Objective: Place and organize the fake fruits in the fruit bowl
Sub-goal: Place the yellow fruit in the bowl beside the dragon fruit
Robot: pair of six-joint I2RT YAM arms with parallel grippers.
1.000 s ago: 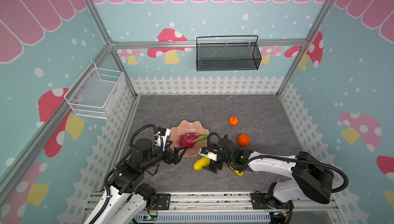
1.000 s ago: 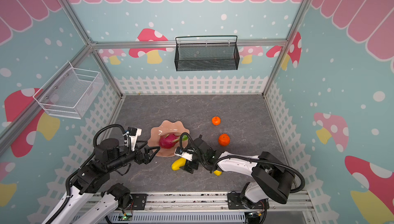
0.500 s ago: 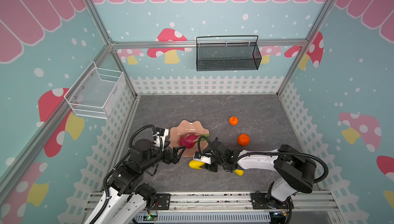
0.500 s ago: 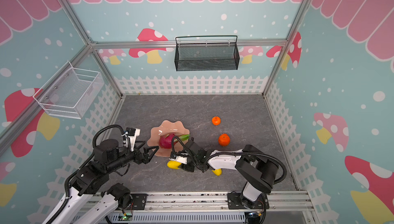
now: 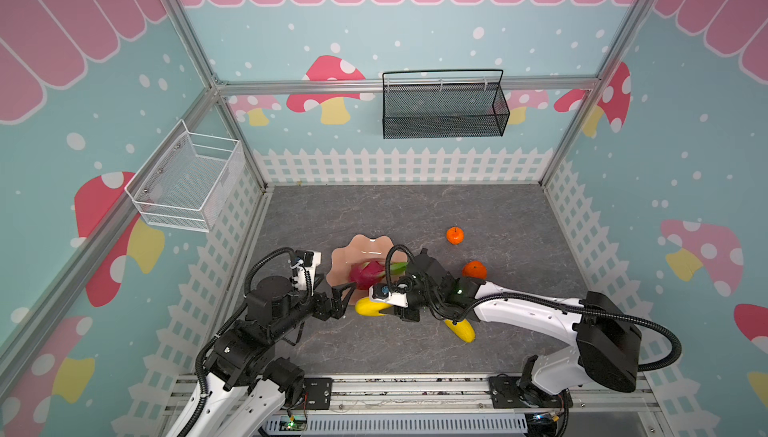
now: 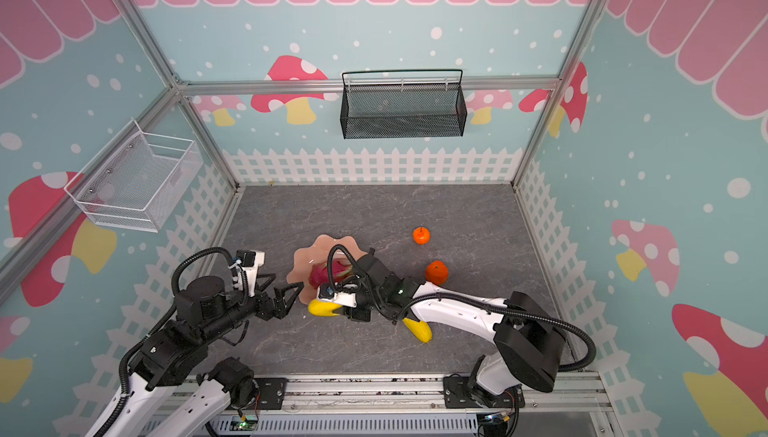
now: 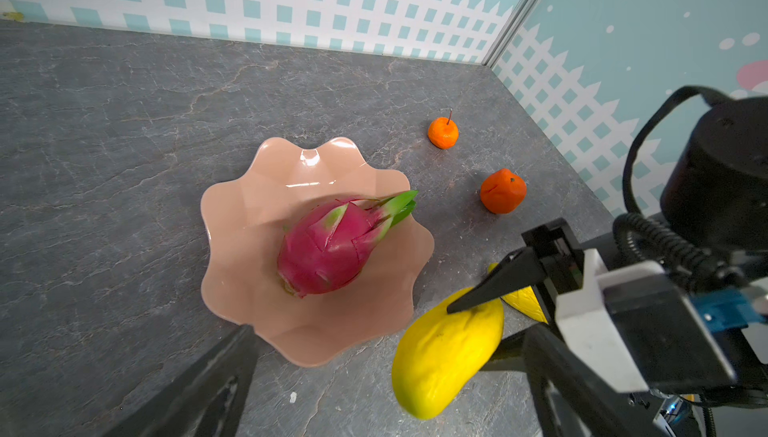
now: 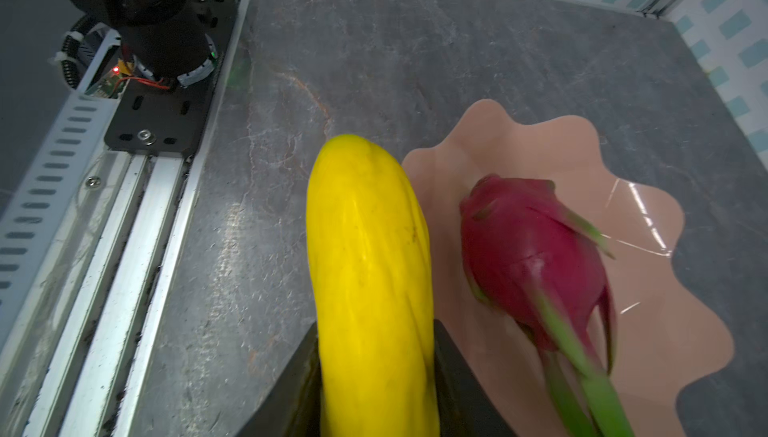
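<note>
The right fingers [image 8: 455, 376] are clamped across one end of a yellow fruit [image 8: 370, 272], one on each flank. The rest of the fruit juts straight out ahead of them, its long axis in line with their reach. It is clear of the tabletop [image 5: 374, 214].

The next move, as I read it, hangs on the fruit bowl [image 7: 245, 223]. It lies not ahead of those fingers but off to their flank, on the side away from the rail, its wavy rim just beside the fruit's length. So the carry looks like a short sideways shift with a little lift over the rim, not a push forward.

The right arm [image 5: 523, 310] is stretched low and long across the tabletop, reaching just past the middle. The left fingers [image 7: 208, 389] stand spread and empty, tips just short of the bowl's near rim, facing the right ones across the held fruit. Both are close to the bowl, but only the right has a load.

The dragon fruit [image 7: 328, 248] lies on its side in the bowl, on the half nearer the right fingers, green tips pointing back toward their wrist. Behind those fingers, under the forearm, lies the second yellow fruit [image 5: 462, 329]. Also behind them, on the bowl's side of the arm, sits the larger orange [image 5: 474, 269], and farther out the smaller orange [image 5: 455, 235], both well apart from the bowl.
</note>
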